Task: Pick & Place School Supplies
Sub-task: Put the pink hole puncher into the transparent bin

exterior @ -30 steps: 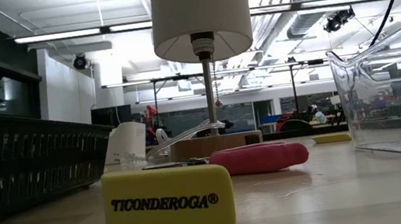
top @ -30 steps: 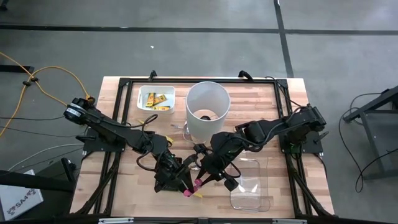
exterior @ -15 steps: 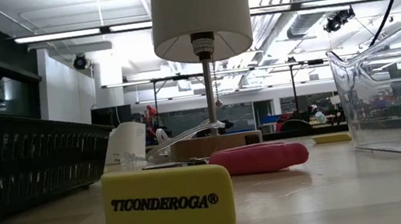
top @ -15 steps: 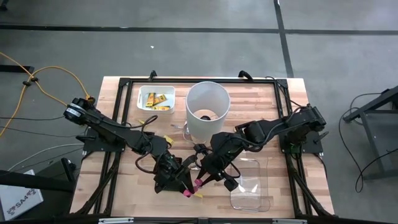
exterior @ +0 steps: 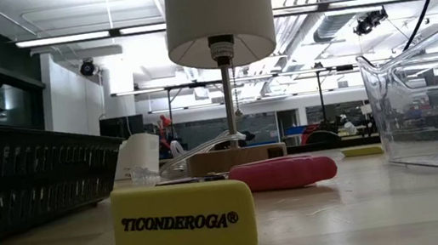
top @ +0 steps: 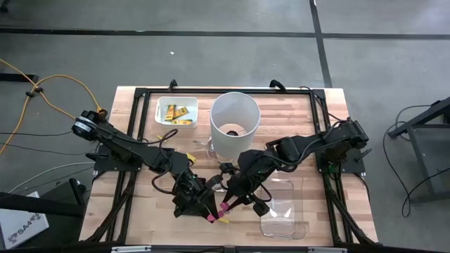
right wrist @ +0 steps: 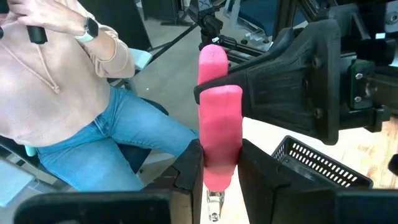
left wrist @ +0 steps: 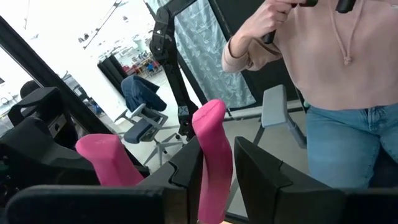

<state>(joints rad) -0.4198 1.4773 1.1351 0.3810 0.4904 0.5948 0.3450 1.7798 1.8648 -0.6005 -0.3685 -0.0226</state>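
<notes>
A plier-like tool with two pink handles (top: pixel 223 209) hangs in the air over the table's near edge. My left gripper (top: pixel 209 206) and my right gripper (top: pixel 229 202) meet there, each shut on one handle. A yellow oblong piece (exterior: pixel 185 220) stands on its long edge on the table near them. Farther back a second pink-handled tool (exterior: pixel 282 172) lies on its side. A white tray (top: pixel 176 112) at the far left holds several more yellow pieces. My left gripper pinches one pink handle (left wrist: pixel 213 163) between its two fingers, coming level from the table's left. The handle runs along the fingers and sticks out past their tips. The tool is clear of the table. My right gripper pinches the other pink handle (right wrist: pixel 220 148) between its two fingers, slanting down from the table's right. The handle lies along the fingers, with the tool's metal part (right wrist: pixel 214 204) back toward the palm. The first handle (right wrist: pixel 211 62) stands just beyond it.
The tall white cylinder (top: pixel 234 125) stands mid-table behind the grippers. A clear container (top: pixel 285 207) sits at the near right, a black basket (exterior: pixel 29 179) at the left. A person (left wrist: pixel 323 74) sits beyond the table's near edge.
</notes>
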